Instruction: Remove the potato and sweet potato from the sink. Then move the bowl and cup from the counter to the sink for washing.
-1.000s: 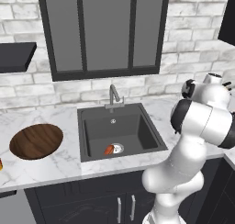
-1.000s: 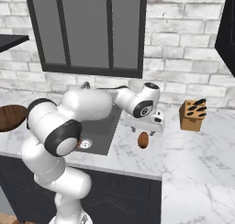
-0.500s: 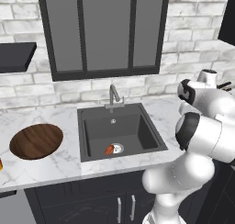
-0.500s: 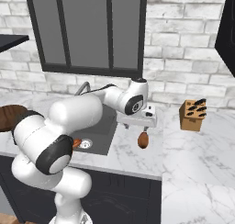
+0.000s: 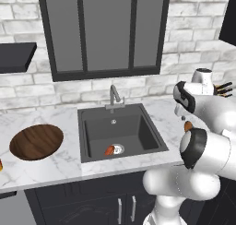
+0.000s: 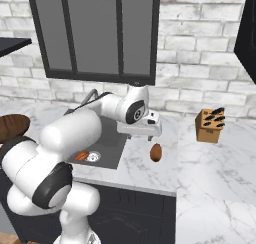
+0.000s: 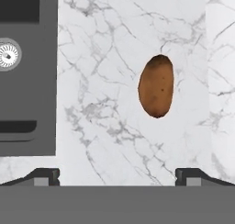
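Note:
The potato (image 7: 156, 86) lies free on the white marble counter (image 7: 105, 108), right of the sink (image 7: 27, 85); it shows too as potato (image 6: 156, 152) and potato (image 5: 187, 126). My gripper (image 7: 118, 177) hangs open above the counter, fingertips (image 7: 46, 176) wide apart, nothing between them, the potato ahead and to one side. It appears as gripper (image 6: 140, 136), between sink and potato. The sweet potato (image 5: 109, 150) rests in the sink (image 5: 120, 129) beside the silver drain (image 5: 118, 149). The wooden bowl (image 5: 37, 142) sits on the counter left of the sink. A yellow-orange sliver at the left edge is the cup (image 5: 1, 165).
A knife block (image 6: 210, 124) stands on the counter at the back right. The faucet (image 5: 114, 97) rises behind the basin. Dark cabinets run below the counter, and a dark-framed window is on the brick wall above.
The hand has swung from above the potato back toward the sink side. The potato stays put on the counter. Sweet potato and bowl have not moved.

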You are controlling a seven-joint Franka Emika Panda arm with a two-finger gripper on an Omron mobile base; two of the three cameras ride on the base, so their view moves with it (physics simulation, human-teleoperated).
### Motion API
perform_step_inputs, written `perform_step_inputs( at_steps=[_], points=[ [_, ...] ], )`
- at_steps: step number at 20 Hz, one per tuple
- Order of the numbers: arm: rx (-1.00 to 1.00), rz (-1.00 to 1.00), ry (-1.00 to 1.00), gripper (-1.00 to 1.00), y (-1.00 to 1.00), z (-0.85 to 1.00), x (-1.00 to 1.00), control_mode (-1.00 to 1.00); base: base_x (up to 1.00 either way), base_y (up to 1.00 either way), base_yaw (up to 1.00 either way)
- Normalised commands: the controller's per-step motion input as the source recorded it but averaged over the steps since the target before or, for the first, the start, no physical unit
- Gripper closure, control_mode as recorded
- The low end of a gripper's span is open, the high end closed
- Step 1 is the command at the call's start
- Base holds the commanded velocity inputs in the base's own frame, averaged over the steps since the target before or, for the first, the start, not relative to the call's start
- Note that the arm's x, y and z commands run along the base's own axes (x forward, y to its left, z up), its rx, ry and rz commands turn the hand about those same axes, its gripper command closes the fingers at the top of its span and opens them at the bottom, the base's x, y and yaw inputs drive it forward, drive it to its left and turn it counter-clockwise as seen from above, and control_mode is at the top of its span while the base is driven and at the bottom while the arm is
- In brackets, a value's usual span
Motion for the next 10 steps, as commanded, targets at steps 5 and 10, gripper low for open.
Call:
perform_step_inputs(
  at_steps=[5,10],
  points=[
    [0.0,0.0,0.02,-1.0,0.34,0.12,-0.09,-1.0,0.0,0.0,0.0],
    [0.0,0.0,0.0,-1.0,0.32,0.1,-0.1,-1.0,0.0,0.0,0.0]
  ],
)
